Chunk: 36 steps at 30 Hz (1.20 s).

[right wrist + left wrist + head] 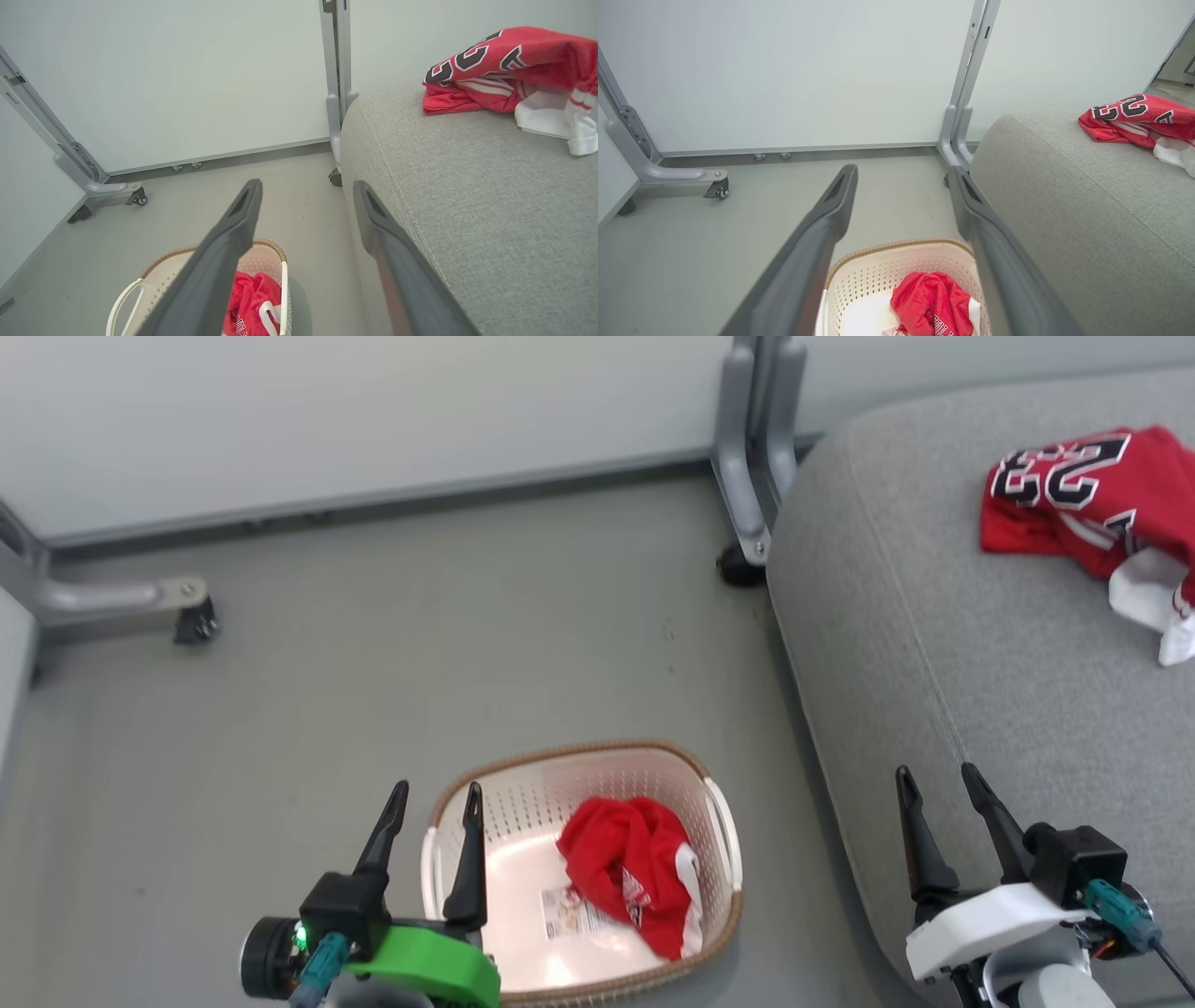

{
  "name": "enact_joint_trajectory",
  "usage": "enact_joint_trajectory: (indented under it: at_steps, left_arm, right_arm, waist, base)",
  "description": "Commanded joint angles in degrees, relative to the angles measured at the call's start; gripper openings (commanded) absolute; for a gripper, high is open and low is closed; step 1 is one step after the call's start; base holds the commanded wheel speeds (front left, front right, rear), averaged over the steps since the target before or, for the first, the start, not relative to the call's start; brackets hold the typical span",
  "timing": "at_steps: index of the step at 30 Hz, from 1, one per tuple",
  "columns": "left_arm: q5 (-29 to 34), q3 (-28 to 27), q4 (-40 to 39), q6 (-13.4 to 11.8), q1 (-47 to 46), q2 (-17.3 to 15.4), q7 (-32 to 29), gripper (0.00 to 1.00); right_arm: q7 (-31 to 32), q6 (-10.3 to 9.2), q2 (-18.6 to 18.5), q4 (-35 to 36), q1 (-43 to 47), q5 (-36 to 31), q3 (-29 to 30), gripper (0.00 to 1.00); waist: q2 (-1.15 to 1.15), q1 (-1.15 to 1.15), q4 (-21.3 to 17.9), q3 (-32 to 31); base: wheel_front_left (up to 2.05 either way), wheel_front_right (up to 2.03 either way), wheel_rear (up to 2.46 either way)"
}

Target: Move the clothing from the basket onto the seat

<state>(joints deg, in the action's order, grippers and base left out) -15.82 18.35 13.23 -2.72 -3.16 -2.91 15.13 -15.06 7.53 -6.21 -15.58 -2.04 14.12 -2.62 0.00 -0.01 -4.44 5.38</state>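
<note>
Red cloth shows the job half done: the left gripper (pixel 437 793), parted and empty, hangs at the basket (pixel 579 751) rim, where a crumpled jersey (pixel 627 866) lies by a paper label (pixel 569 910); next it likely must dip and pinch it. The right gripper (pixel 936 773), parted and empty, hovers over the seat (pixel 934 616), which bears a second jersey (pixel 1083 495).

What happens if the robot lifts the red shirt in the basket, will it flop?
Probably floppy: the jersey lies crumpled in folds in the basket, so it should droop and dangle. It looks like thin fabric, so it is likely light.
</note>
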Motion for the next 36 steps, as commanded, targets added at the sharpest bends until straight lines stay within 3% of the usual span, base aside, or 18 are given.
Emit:
enact_joint_trajectory:
  at_steps: [1,9,15,36]
  left_arm:
    - [1.0,-0.9,-1.0,0.3,2.6,0.0,0.0,1.00]
    - [2.6,-6.0,-5.9,2.4,10.0,0.0,0.0,1.00]
    - [4.0,-7.9,-8.5,3.8,15.0,0.0,0.0,1.00]
    - [6.5,-5.6,-6.6,4.1,16.1,0.0,0.0,1.00]
  right_arm:
    - [-0.2,-0.08,-0.1,0.9,2.0,0.3,0.0,1.00]
    - [-0.2,-0.07,1.0,7.7,9.6,-4.5,-0.6,1.00]
    - [-0.2,-0.07,2.2,11.4,14.9,-6.4,-1.0,1.00]
    - [-0.2,-0.07,3.0,12.1,18.1,-7.0,0.1,1.00]
  waist:
    - [0.00,0.01,4.9,-9.7]
    - [0.00,0.01,7.6,-15.9]
    - [0.00,0.01,7.5,-18.1]
    - [0.00,0.01,6.8,-18.2]
  base:
    - [0.00,0.00,0.00]
    - [0.00,0.00,0.00]
    - [0.00,0.00,0.00]
    - [0.00,0.00,0.00]
